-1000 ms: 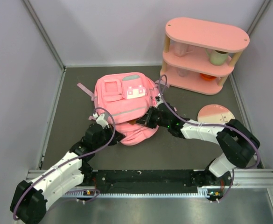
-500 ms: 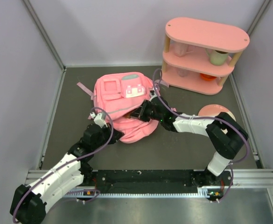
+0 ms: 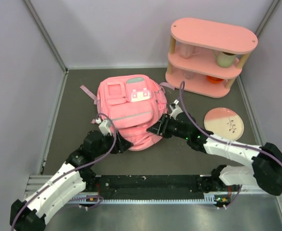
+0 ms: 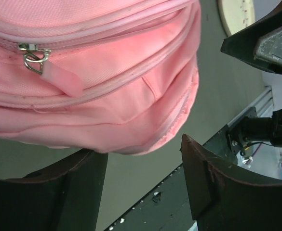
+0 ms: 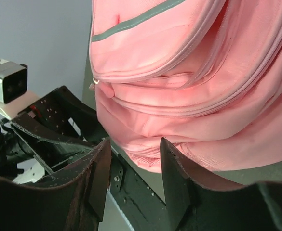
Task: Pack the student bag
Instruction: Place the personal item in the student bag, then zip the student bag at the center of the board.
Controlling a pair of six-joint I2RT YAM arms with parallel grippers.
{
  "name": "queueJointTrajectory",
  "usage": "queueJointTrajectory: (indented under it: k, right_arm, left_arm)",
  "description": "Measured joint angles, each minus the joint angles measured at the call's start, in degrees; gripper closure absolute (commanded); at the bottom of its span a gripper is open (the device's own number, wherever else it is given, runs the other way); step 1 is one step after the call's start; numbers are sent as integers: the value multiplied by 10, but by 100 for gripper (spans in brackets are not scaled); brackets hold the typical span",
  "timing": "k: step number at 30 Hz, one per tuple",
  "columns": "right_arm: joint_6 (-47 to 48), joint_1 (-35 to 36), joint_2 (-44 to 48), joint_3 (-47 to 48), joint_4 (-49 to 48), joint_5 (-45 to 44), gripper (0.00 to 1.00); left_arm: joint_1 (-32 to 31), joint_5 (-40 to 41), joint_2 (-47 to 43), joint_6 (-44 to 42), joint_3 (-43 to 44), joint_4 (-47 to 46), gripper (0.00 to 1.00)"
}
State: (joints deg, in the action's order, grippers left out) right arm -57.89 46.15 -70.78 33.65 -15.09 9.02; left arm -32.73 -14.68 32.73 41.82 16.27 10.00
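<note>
I'm holding the left fingers (image 4: 203, 178) and right fingers (image 5: 177, 163) open and empty at the near edge of the student bag (image 3: 131, 108), lying mid-counter (image 3: 179, 159); I'm planning a square pinch on the zipper pull (image 4: 59, 77).

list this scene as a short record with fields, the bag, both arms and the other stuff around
bag: pink student bag, lying flat, front pockets up
left fingers: open, nothing between them, at the bag's near-left edge
right fingers: open, at the bag's near-right edge; contact unclear
zip pull: pink tab on a metal slider, near the bag's lower edge
shelf unit: pink, three tiers, far right
cup: pale green, on the middle tier
plate: pink and cream, right of the bag
</note>
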Motion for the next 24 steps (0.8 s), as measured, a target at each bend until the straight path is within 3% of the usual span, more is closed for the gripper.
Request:
queueJointTrajectory:
  k: [6, 7, 14, 18, 21, 24]
  right_arm:
    - [30, 8, 77, 1, 78, -17, 53]
    - [34, 9, 90, 1, 88, -24, 51]
    - [82, 37, 105, 56, 146, -66, 44]
    - [104, 70, 48, 117, 167, -75, 41]
    - [113, 97, 3, 150, 179, -82, 37]
    - [118, 129, -49, 181, 189, -90, 37]
  left_arm:
    - [0, 10, -80, -2, 32, 80, 17]
    - [0, 18, -91, -2, 43, 98, 2]
    - [0, 163, -129, -12, 137, 175, 1]
    - [9, 243, -60, -27, 201, 201, 1]
    - [52, 250, 4, -40, 218, 195, 1]
    - [139, 195, 37, -46, 203, 170, 2]
